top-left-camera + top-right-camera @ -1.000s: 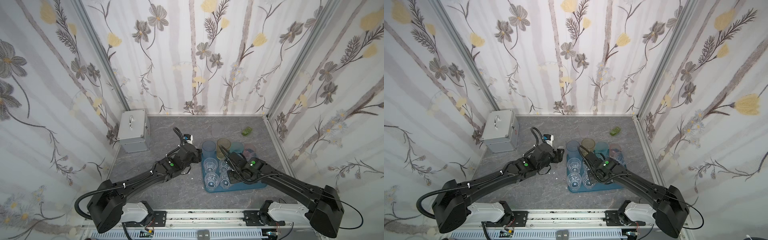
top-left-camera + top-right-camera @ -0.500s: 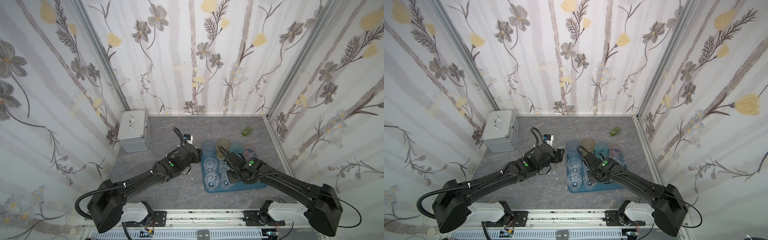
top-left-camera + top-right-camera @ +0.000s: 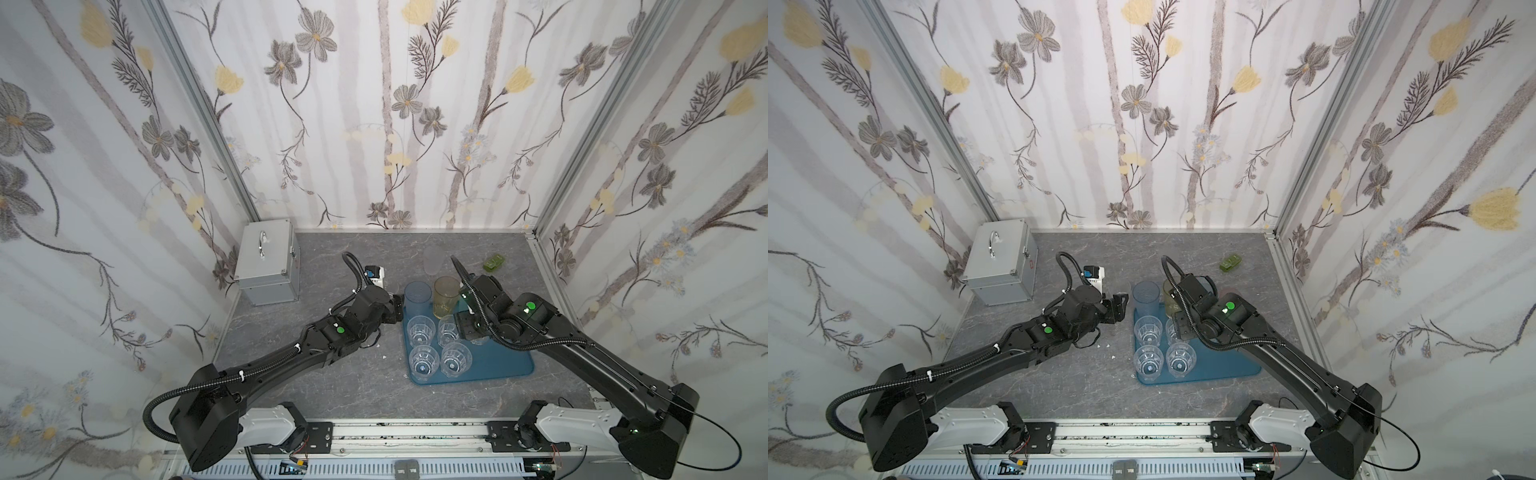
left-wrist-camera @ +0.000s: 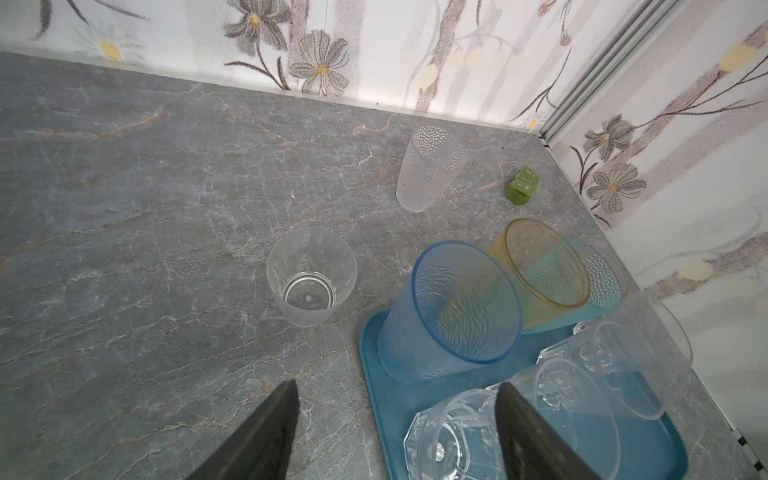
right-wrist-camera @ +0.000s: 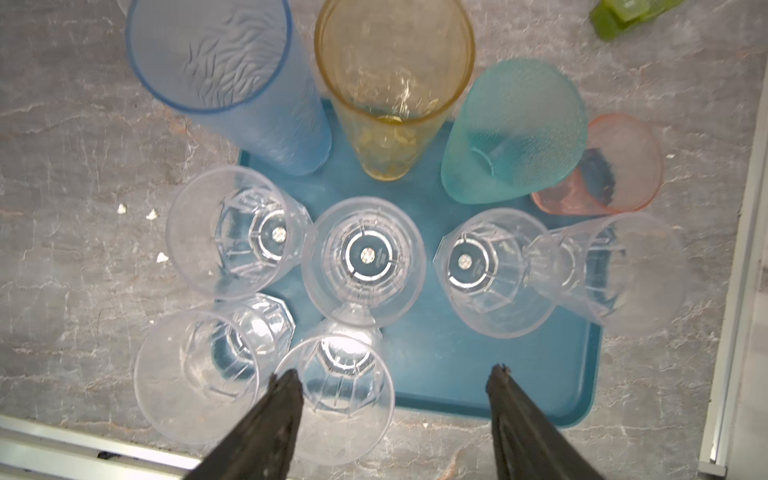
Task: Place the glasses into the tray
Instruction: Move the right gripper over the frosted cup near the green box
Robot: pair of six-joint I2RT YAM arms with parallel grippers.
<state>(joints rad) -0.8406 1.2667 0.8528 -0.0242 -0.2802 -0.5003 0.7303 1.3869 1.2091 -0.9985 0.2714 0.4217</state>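
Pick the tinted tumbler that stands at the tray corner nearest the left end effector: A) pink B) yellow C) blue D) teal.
C: in both top views the blue tumbler stands at the corner of the tray right beside the left end effector.

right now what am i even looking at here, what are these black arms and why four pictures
These are two black robot arms reaching over a grey table. Two pictures look down on the whole scene from overhead; the other two come from a camera on each wrist, looking past that arm's fingers. The left gripper and right gripper are both open and hold nothing. A teal tray holds tinted and clear glasses, like the blue tumbler. A short clear glass and a frosted glass are on the bare table, off the tray. A silver case and a small green object sit aside.
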